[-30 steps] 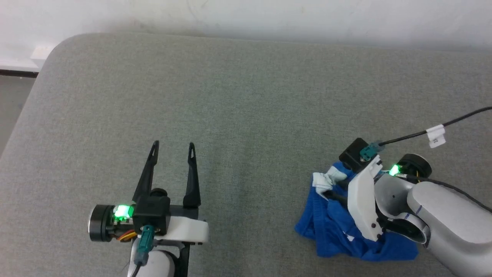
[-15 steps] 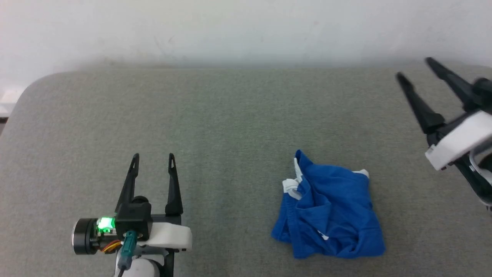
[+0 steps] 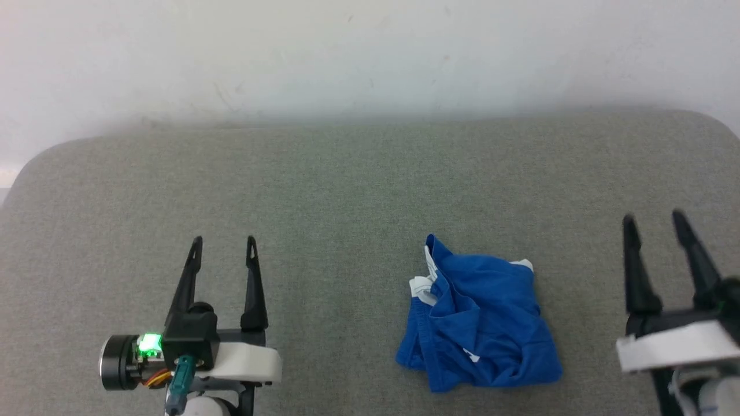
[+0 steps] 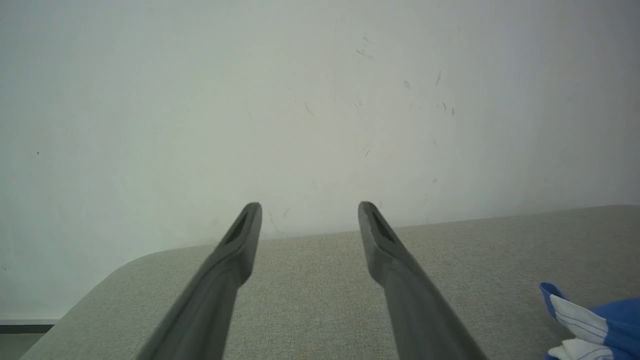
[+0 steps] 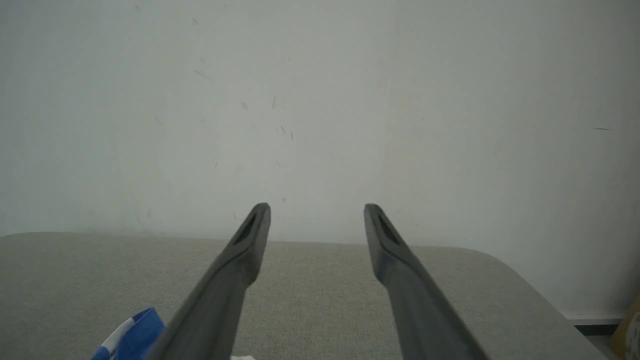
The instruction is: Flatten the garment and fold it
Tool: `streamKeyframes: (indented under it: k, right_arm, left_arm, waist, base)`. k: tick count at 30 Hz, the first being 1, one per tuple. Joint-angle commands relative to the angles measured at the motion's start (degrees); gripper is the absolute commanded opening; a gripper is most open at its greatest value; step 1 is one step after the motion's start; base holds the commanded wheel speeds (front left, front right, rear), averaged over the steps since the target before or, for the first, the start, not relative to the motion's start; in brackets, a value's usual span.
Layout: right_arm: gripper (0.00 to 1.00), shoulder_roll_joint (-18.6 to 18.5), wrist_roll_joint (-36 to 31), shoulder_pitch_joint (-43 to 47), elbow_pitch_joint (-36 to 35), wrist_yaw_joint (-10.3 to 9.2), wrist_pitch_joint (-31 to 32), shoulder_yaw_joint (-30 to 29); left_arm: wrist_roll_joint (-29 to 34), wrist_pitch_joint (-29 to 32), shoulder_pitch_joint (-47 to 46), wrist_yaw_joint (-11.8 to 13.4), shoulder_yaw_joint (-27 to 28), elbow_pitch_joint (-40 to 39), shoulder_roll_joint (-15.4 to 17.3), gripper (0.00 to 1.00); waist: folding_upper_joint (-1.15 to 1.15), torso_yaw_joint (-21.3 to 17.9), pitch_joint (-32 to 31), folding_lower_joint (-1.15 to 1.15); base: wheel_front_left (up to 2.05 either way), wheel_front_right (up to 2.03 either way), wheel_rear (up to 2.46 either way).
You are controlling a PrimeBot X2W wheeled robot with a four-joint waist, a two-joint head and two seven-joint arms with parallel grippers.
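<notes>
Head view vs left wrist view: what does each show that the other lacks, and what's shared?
Head view: the right gripper, open, and the whole garment, crumpled between the two grippers and touching neither. Left wrist view: a dark skirting strip at its lower left. Both: the left gripper, open, the grey surface, the white wall, and the garment's white-striped edge.

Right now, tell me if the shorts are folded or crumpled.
Crumpled: the shorts lie in a wrinkled heap, blue layers overlapping unevenly, white trim bunched at one edge.
</notes>
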Motion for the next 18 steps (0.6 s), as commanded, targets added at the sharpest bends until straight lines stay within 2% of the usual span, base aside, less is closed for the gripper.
streamKeyframes:
  k: [1,5,10,14,18]
  right_arm:
    - [1.00,1.1,-1.0,1.9,-0.8,-0.05,-0.5,-0.2]
    - [1.00,4.1,-1.4,6.0,-2.4,-0.05,-0.5,-2.0]
    - [1.00,4.1,-2.3,4.7,-5.4,-0.05,-0.5,-2.3]
    - [1.00,-0.1,-2.5,-0.6,-6.5,-0.05,0.4,-0.4]
    - [1.00,-7.5,-0.4,-7.1,-6.6,-0.05,9.2,6.0]
  left_arm:
    - [0.1,-0.3,0.9,-0.3,0.3,-0.4,0.2,1.00]
    - [0.2,-0.3,2.0,-0.4,0.8,-0.9,0.1,1.00]
    - [0.9,-0.3,2.6,-0.4,1.0,-1.4,0.4,1.00]
    - [0.9,-0.3,2.5,-0.4,1.2,-1.7,0.1,1.00]
    - [0.8,-0.3,2.5,-0.6,1.1,-1.7,-0.1,1.00]
  waist:
    - [0.00,0.2,-0.2,0.01]
    - [0.00,0.4,-0.6,0.01]
    - [0.00,0.5,-0.6,0.01]
    - [0.00,0.7,-0.5,0.01]
    - [0.00,1.0,-0.1,0.01]
  base:
    - [0.00,0.00,0.00]
    - [0.00,0.00,0.00]
    - [0.00,0.00,0.00]
    - [0.00,0.00,0.00]
    - [0.00,0.00,0.00]
